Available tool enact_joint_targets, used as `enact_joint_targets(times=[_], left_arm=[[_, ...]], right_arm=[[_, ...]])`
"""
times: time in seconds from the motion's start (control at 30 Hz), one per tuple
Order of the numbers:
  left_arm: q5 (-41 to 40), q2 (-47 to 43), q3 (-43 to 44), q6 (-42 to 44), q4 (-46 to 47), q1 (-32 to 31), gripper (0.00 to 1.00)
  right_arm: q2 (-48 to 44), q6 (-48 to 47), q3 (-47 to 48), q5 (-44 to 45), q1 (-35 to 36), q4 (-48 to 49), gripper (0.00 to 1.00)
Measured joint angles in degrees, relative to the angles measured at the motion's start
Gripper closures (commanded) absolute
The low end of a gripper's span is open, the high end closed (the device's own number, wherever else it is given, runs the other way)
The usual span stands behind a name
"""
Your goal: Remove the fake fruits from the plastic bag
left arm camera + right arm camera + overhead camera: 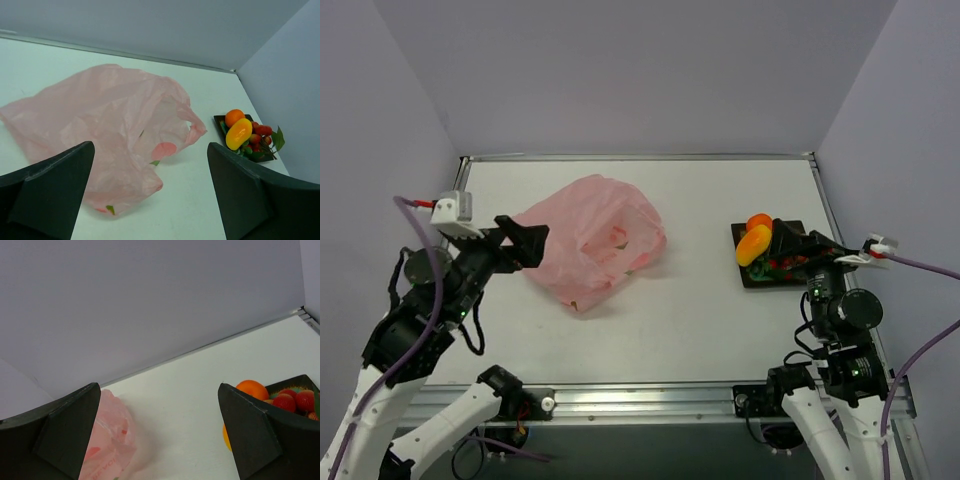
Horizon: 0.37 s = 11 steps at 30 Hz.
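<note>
The pink plastic bag lies crumpled and flat on the white table, left of centre. My left gripper hovers at its left edge, open, with nothing between its fingers; below it the bag spreads out. The fake fruits sit on a dark square tray at the right: an orange ball, a yellow piece and red berries. My right gripper hangs open high above that tray. Its wrist view shows the orange ball, red berries and the bag.
Grey walls close in the table on three sides, with a metal rail along the far edge. The tray stands close to the right wall. White tabletop lies between bag and tray.
</note>
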Motion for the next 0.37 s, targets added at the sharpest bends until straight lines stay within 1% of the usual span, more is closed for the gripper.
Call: enact_joint_targets(times=[0.07, 0.2, 0.27, 0.37], left_arm=[[-1.4, -4.2, -0.2, 1.6, -1.9, 0.0, 0.06], [-3.4, -12.0, -0.4, 4.1, -2.8, 0.0, 0.06], [-3.7, -13.3, -0.3, 4.9, -3.0, 0.1, 0.06], [-3.7, -12.4, -0.6, 6.0, -3.8, 0.1, 0.06]], right_arm=[[-0.7, -0.3, 1.1, 0.0, 0.0, -0.1, 0.0], [-1.1, -0.7, 1.9, 0.5, 0.0, -0.7, 0.0], [-1.1, -0.7, 1.9, 0.7, 0.0, -1.7, 0.0], [-1.0, -0.7, 1.9, 0.8, 0.0, -2.4, 0.0]])
